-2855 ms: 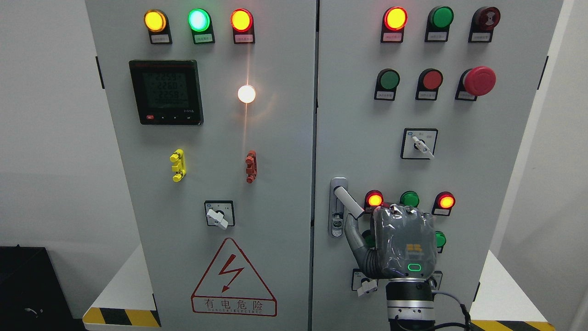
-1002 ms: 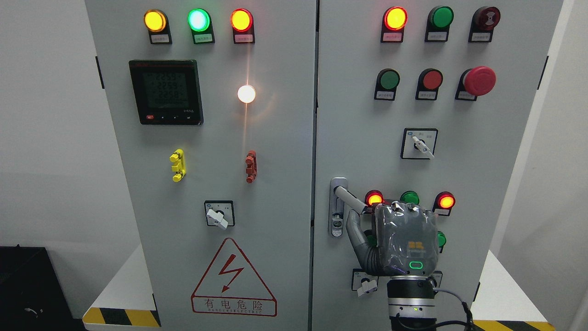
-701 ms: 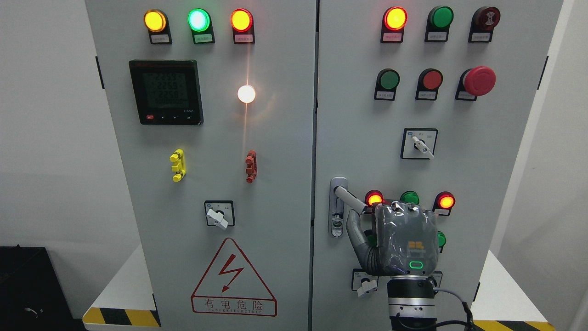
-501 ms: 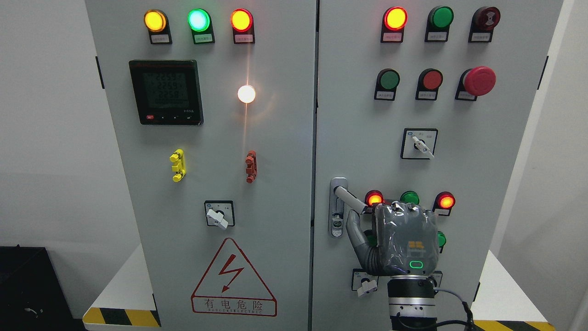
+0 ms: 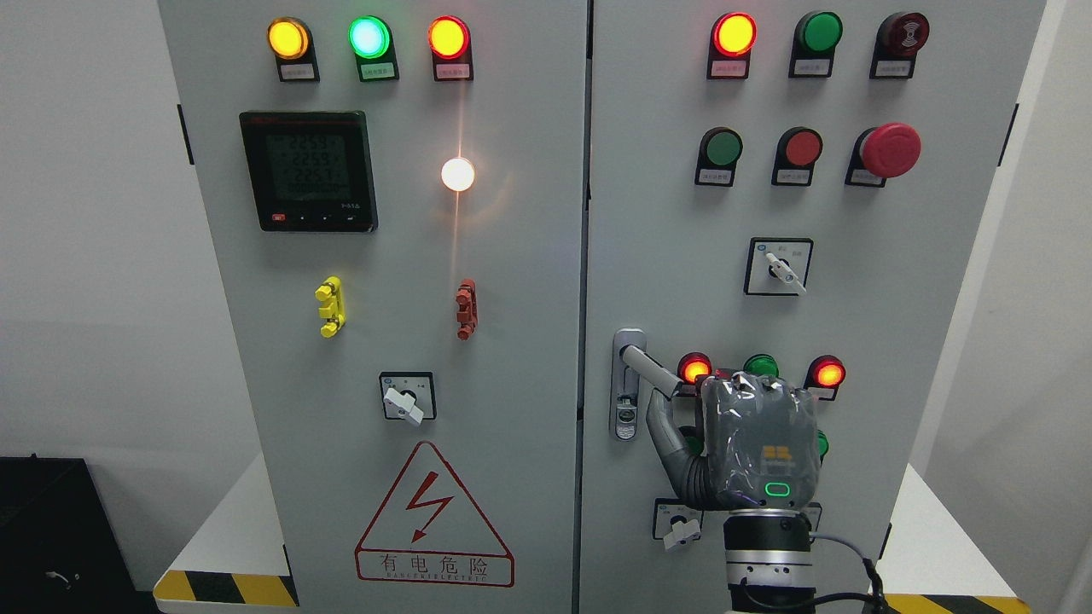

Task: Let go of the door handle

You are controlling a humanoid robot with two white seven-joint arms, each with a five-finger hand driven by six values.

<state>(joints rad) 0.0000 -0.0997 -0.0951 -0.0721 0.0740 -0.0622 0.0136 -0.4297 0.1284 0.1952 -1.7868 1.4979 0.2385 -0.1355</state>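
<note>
The silver door handle point(image 5: 653, 372) sits on the left edge of the cabinet's right door point(image 5: 674, 213). Its lever is swung out and slants down to the right. My right hand point(image 5: 755, 443) comes up from the bottom edge with its grey back toward me, just right of the lever's tip. The thumb point(image 5: 661, 426) stretches up under the lever, and I cannot tell whether it touches. The lever's tip shows free, left of the palm. The other fingers point at the panel and are mostly hidden behind the hand. The left arm does not show.
Lit red and green lamps point(image 5: 695, 369) sit right behind the hand. A small rotary switch point(image 5: 681, 524) is below the thumb and another rotary switch point(image 5: 776, 266) above. A red mushroom button point(image 5: 889, 149) is at the upper right. The left door carries a meter point(image 5: 309, 170).
Since the earliest frame the lever has swung to a flatter slant. In the last half second my right hand slid slightly right and up while the lever stayed put.
</note>
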